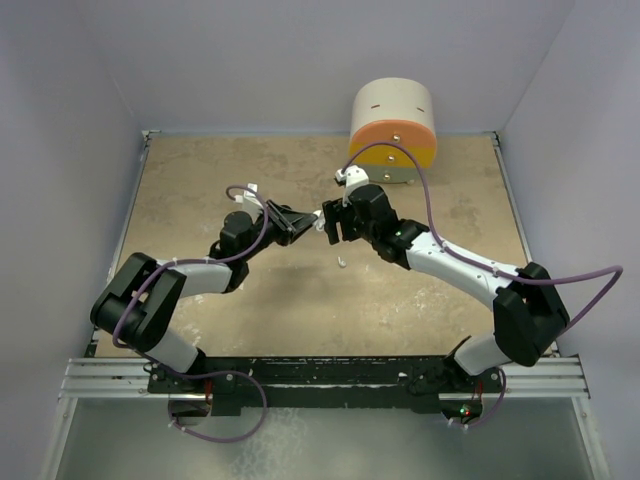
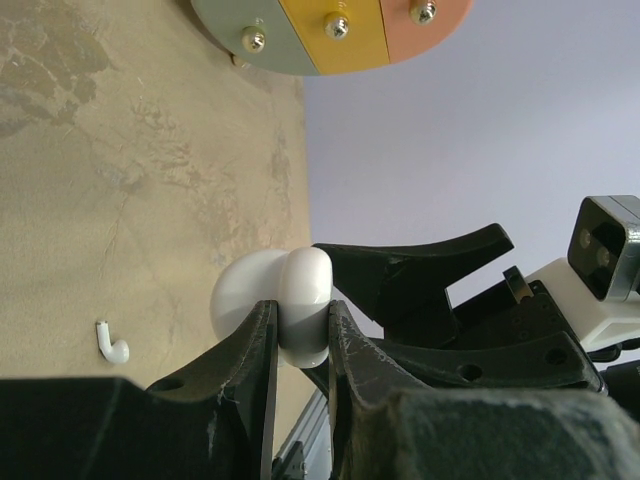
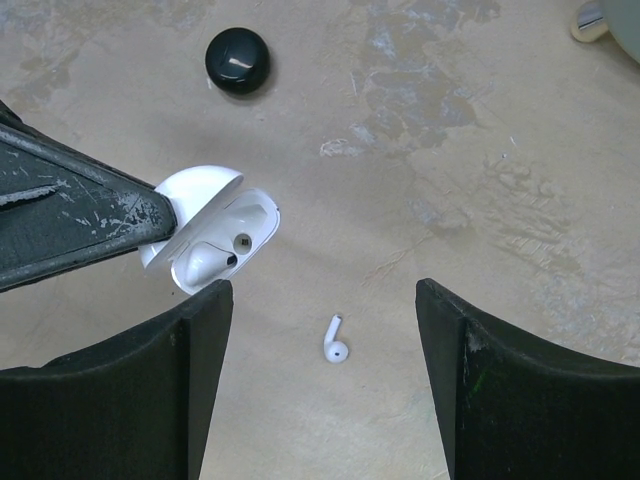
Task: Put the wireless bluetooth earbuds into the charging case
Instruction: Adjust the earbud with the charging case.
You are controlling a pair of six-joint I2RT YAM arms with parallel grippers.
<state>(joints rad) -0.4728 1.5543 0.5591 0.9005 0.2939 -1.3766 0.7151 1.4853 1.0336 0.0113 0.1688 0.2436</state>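
Left fingers (image 2: 260,335): clamped tight on the case (image 2: 285,300), one finger on each side of it, nothing else gripped.
Case: white, small and rounded; held clear of the table (image 1: 200,180), over its middle; lid swung open; wells turned toward the right wrist camera.
Case inside: one well empty, with a dark hole at its bottom; the other pale and rounded, contents impossible to tell.
Right fingers (image 3: 200,340): spread wide apart, gripping nothing; left one just beside the case's open edge, contact not clear.
Right fingers from above: tip to tip with the left fingers, the case between the two sets.
Earbud (image 3: 337,343): white, short stem; lying loose on the table near its middle, a little toward the near edge; seen in the gap between the right fingers, touching neither.
Earbud against case: well apart, below and to the near side of it.
Black disc (image 3: 237,60): round and glossy; flat on the table, beyond the case in the right wrist view; hidden from the top camera.
Round box (image 1: 393,128): at the far edge, right of centre; cream top, orange and yellow bands, metal knobs on its face.
Table surface: mottled tan, white smears by the near edge.
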